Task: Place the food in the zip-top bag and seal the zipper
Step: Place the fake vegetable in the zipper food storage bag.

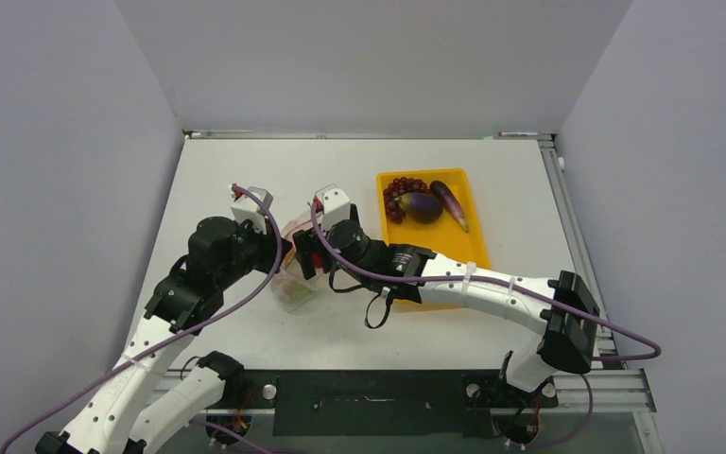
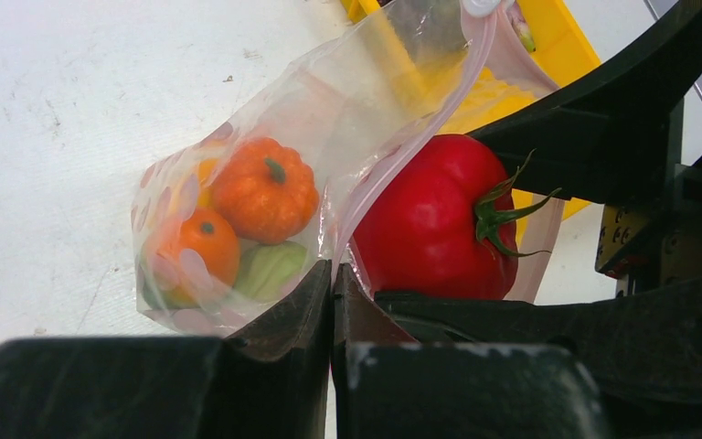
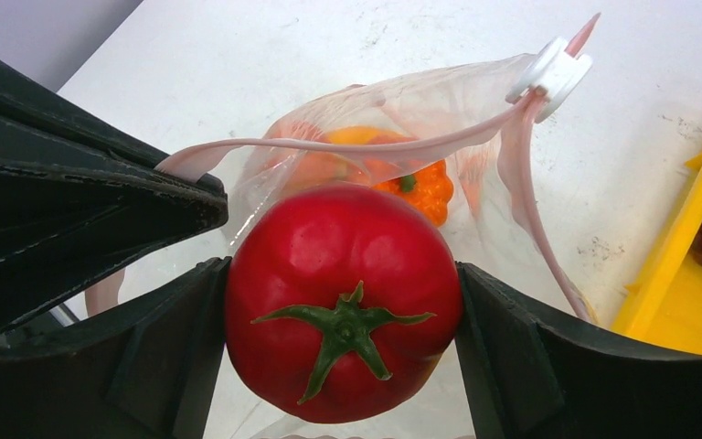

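Note:
My left gripper (image 2: 332, 279) is shut on the mouth edge of the clear zip-top bag (image 2: 366, 101) and holds it open. My right gripper (image 3: 343, 306) is open around a red tomato (image 3: 343, 293) at the bag's mouth, partly inside it. The tomato also shows in the left wrist view (image 2: 430, 229). Inside the bag lie an orange pumpkin (image 2: 263, 187), an orange fruit (image 2: 196, 247) and a green fruit (image 2: 270, 267). The pink zipper (image 3: 329, 146) runs along the open mouth to a white slider (image 3: 553, 69). In the top view the bag (image 1: 293, 288) hangs between both grippers.
A yellow tray (image 1: 468, 241) stands to the right of the bag. It holds a dark red grape bunch (image 1: 400, 194), a round purple eggplant (image 1: 423, 206) and a long eggplant (image 1: 451, 203). Grey walls close in the table on the far side, left and right.

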Controlling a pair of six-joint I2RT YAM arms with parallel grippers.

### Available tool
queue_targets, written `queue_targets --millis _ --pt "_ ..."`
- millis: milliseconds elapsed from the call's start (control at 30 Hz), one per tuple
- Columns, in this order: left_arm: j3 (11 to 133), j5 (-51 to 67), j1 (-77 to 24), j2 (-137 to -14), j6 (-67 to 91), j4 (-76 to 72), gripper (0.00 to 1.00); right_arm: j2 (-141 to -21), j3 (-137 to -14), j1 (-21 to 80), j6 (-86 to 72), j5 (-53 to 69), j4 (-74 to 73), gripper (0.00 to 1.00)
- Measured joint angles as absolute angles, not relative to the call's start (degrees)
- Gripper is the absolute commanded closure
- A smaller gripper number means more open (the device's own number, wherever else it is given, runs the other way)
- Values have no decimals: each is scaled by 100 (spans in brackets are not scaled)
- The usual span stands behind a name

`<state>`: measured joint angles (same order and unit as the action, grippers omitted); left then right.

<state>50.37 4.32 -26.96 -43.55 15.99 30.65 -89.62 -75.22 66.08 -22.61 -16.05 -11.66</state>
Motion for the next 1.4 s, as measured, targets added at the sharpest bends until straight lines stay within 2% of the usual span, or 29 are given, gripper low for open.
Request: queue_targets --millis 133,233,333,700,1067,1400 --pt "5037 432 -2696 -4355 1599 3065 100 -8969 -7566 6608 -2224 -1627 -1175 3" --pt "5037 434 -2696 -4355 1599 3068 100 -8967 -7601 6608 -2204 -1629 -1164 0" --pt "5037 434 -2696 -4355 1599 3068 100 -8967 -7603 6608 -2200 -1625 -1164 6" --pt "5037 432 -2696 -4355 1588 3070 100 -8803 -7599 6608 -2204 -1594 -1164 7" --pt "5037 408 -2731 -4386 1586 3070 100 -7623 -7354 6608 -2290 -1673 -1153 7" --pt "5037 224 -2842 -4442 1570 3072 100 -6895 -7024 6604 -2270 -2279 -1437 7"
